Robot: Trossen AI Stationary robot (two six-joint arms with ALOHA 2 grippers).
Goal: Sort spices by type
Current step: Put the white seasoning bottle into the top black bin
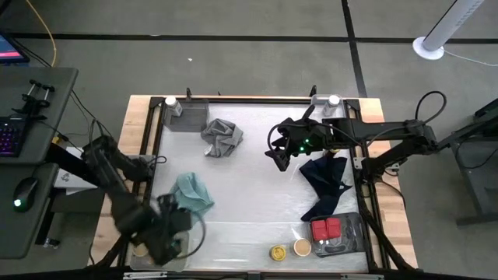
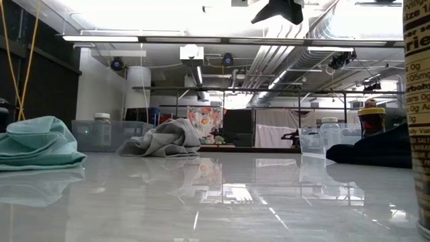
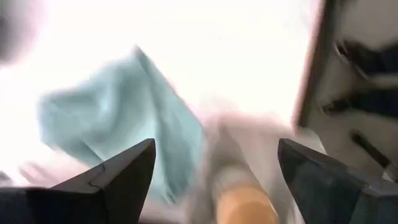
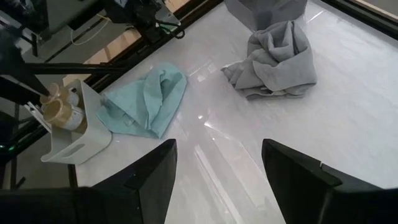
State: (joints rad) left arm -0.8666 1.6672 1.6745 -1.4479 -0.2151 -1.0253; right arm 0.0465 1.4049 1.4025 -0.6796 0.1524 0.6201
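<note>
My left gripper [image 1: 167, 236] is open above the near left corner, over a white bin [image 4: 81, 140] that holds tan-lidded jars [image 4: 57, 109]. In the left wrist view a blurred tan-lidded jar [image 3: 239, 200] shows between its spread fingers [image 3: 214, 180]; I see no touch. My right gripper [image 1: 278, 159] hangs open and empty above the table's middle [image 4: 217, 180]. Red tins [image 1: 325, 229] lie in a clear tray [image 1: 350, 237] at the near right. A yellow-lidded jar [image 1: 278, 252] and a tan-lidded jar [image 1: 301, 247] stand beside it on the table.
A teal cloth [image 1: 193, 193] lies near the left gripper, a grey cloth [image 1: 222, 138] at the far middle, a navy cloth [image 1: 327, 183] at the right. Clear trays with white-lidded jars [image 1: 171, 103] [image 1: 333, 101] stand at the far corners. A jar [image 2: 416, 101] stands close to the low camera.
</note>
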